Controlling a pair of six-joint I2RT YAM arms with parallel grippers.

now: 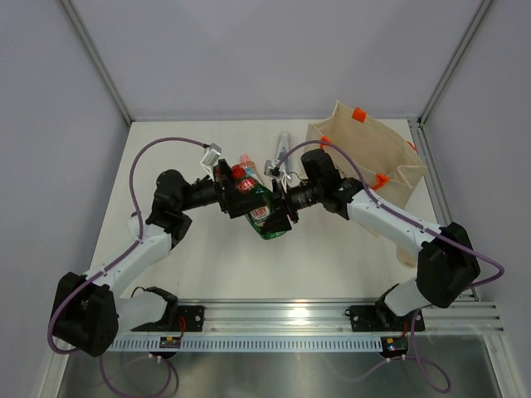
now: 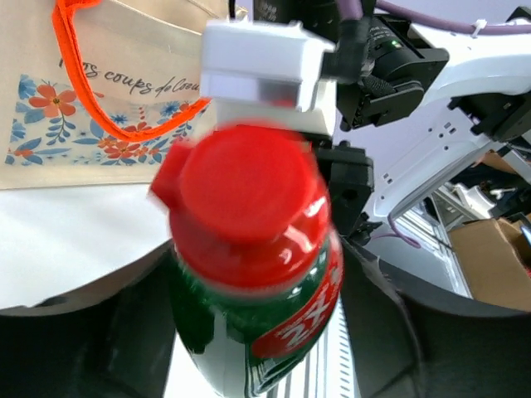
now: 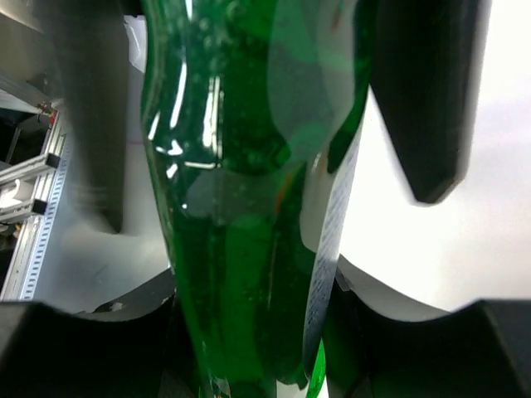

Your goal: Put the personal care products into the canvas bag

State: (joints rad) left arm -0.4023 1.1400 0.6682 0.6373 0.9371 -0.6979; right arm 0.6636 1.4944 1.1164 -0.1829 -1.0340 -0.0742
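Observation:
The green bottle with a red cap (image 1: 264, 217) is held off the table at the middle, between both arms. My left gripper (image 1: 238, 197) is opening around its upper part just below the cap; in the left wrist view (image 2: 257, 340) the bottle (image 2: 249, 274) fills the gap between the fingers. My right gripper (image 1: 282, 211) grips the lower body, and in the right wrist view (image 3: 253, 340) its fingers press on the green body (image 3: 241, 207). The canvas bag (image 1: 365, 153) stands at the back right and also shows in the left wrist view (image 2: 50, 108). A peach-pink bottle (image 1: 246, 159) and a silver tube (image 1: 283, 143) lie behind the grippers.
A cream object (image 1: 405, 251) lies by the right arm's lower link, partly hidden. Grey walls close the table's left, back and right sides. An aluminium rail (image 1: 282, 319) runs along the near edge.

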